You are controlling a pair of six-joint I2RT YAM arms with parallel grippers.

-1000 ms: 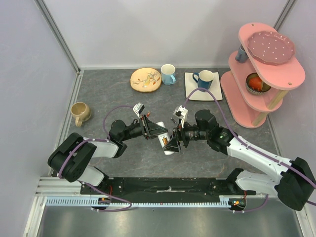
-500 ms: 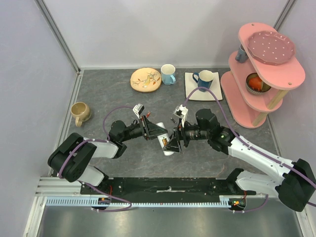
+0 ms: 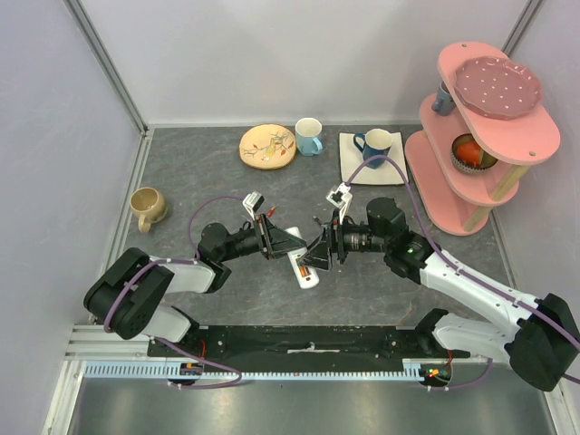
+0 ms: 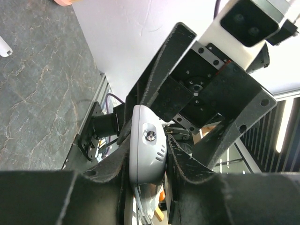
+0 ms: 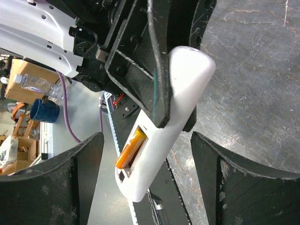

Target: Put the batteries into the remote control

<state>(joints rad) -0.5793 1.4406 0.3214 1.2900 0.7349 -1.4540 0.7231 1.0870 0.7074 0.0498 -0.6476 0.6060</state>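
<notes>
My left gripper (image 3: 288, 243) is shut on the white remote control (image 3: 305, 269) and holds it tilted above the table's middle. In the left wrist view the remote (image 4: 146, 145) sits end-on, pinched between the left gripper's (image 4: 147, 157) jaws. In the right wrist view the remote (image 5: 183, 93) has its back compartment open, and an orange battery (image 5: 131, 149) lies in it at a slant, one end sticking out. My right gripper (image 5: 146, 140) is open and empty, its jaws either side of the remote without touching it; it also shows in the top view (image 3: 314, 256). Another orange-red battery shows on the table, behind my left gripper.
A tan mug (image 3: 147, 207) stands at the left. A patterned plate (image 3: 267, 145), a blue mug (image 3: 308, 136) and a mug on a white napkin (image 3: 373, 145) line the back. A pink tiered shelf (image 3: 480, 136) stands at the back right.
My right gripper has risen a little. The remote's near end now shows in the top view. The left arm has barely moved.
</notes>
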